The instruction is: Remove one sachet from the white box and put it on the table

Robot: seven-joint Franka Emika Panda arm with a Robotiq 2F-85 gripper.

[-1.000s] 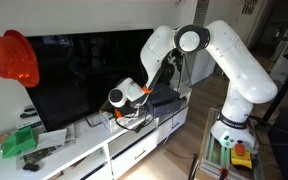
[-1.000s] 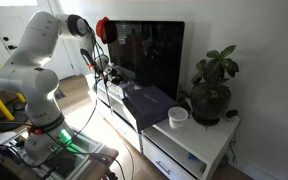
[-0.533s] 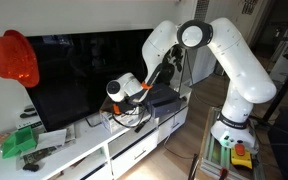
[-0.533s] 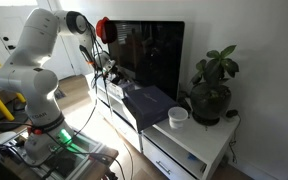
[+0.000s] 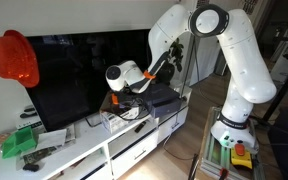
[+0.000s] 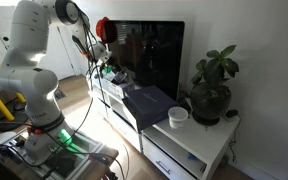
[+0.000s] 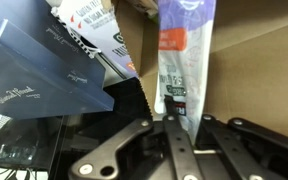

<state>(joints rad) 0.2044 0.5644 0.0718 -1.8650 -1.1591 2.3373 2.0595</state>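
Observation:
In the wrist view my gripper (image 7: 179,122) is shut on the lower end of a sachet (image 7: 181,50), a pale packet with orange and purple print that hangs straight out from the jaws. Tan cardboard lies behind it, and the white box's printed side shows to the left. In an exterior view my gripper (image 5: 121,93) hangs just above the white box (image 5: 132,118), which stands on the table (image 5: 84,152) in front of the TV. It also shows in an exterior view (image 6: 102,66). The sachet is too small to make out in both exterior views.
A larger dark grey box (image 5: 165,98) lies next to the white box; it also shows in the wrist view (image 7: 44,70). A green tray (image 5: 19,141) and a red hat (image 5: 13,56) are at the table's far end. A potted plant (image 6: 212,88) and a white cup (image 6: 178,116) stand at the other end.
My gripper has risen out of the white box and the arm's elbow has lifted; the gripper now hangs higher above the box than a second ago.

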